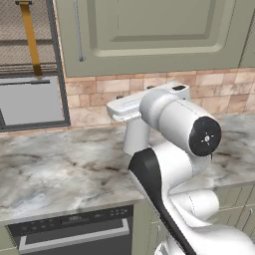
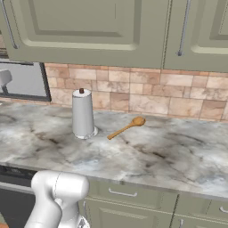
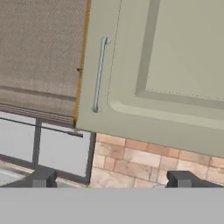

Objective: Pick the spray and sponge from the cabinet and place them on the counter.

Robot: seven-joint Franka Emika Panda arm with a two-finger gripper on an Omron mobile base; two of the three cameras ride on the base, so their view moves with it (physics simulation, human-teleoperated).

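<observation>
Olive-green panelled doors line the wall above a band of tan brick tiles, and beneath them runs the tabletop (image 2: 147, 151), a long slab of grey-and-beige veined marble with a light edge. Drawer fronts in the same green sit under it, and a dark appliance front (image 1: 74, 231) shows below its edge in the left base view.

Rising from the lower right of that view, the white arm (image 1: 169, 149) folds at a dark elbow, its hand held level above the marble and aimed at the wall. The cabinet (image 3: 175, 65) faces the hand camera with its door closed; its long thin bar handle (image 3: 99, 74) stands near the door's edge, beside a wire-mesh unit (image 1: 27, 64) with an orange strap (image 1: 31, 42).

The claw (image 3: 111, 180) has its two dark tips spread wide apart, gripping nothing, short of the door.

The right base view adds a white paper-towel roll (image 2: 83, 113) standing upright on the marble, and a wooden spoon (image 2: 127, 128) lying just beside it.
</observation>
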